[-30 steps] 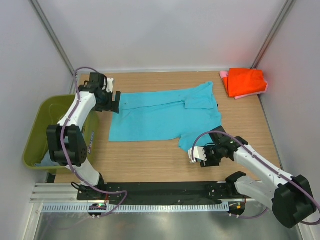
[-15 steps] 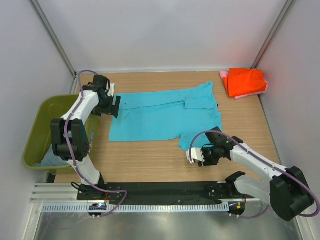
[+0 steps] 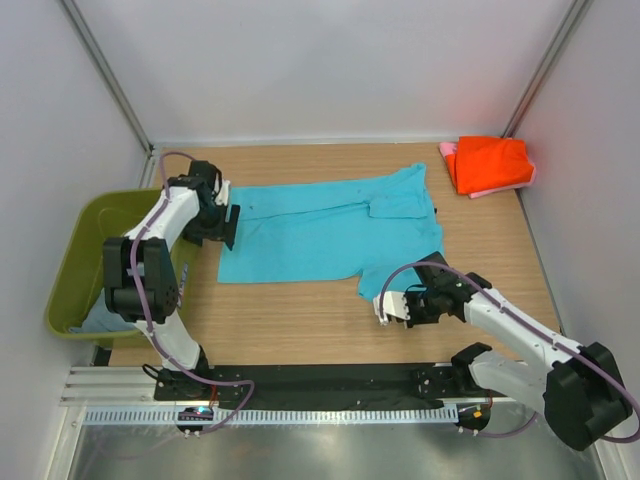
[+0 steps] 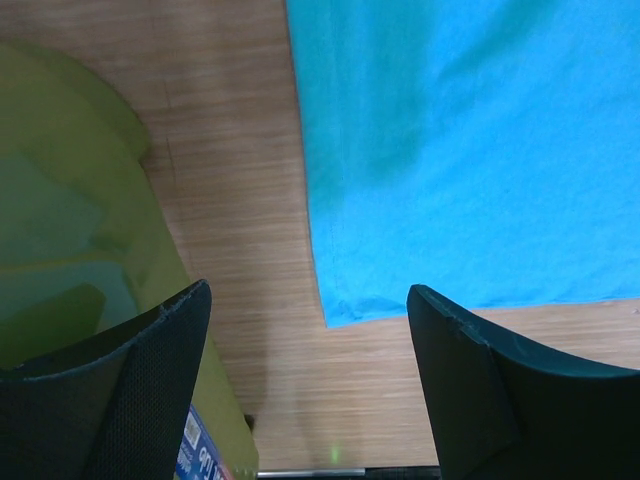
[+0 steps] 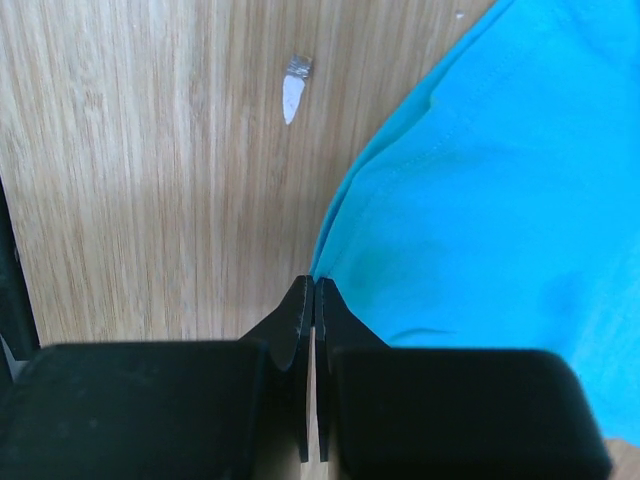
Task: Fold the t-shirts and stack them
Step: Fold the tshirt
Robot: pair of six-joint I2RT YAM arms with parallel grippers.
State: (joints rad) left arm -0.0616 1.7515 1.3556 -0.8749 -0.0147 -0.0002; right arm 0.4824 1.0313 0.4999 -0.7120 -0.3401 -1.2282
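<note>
A turquoise t-shirt lies spread flat on the wooden table. My right gripper sits low at its near sleeve; in the right wrist view the gripper is shut, its tips pinching the hem of the turquoise t-shirt. My left gripper hovers open over the shirt's left side; in the left wrist view the gripper straddles the corner of the turquoise t-shirt. An orange-red t-shirt lies folded on a pink t-shirt at the far right. Grey-blue cloth shows in the bin.
An olive-green bin stands off the table's left edge, and its wall is close beside my left fingers. A small white scrap lies on the wood by the sleeve. Walls enclose the table on three sides.
My right gripper has closed on the sleeve hem. My left gripper slid a little toward the near end of the shirt's left edge, jaws narrowing slightly.
</note>
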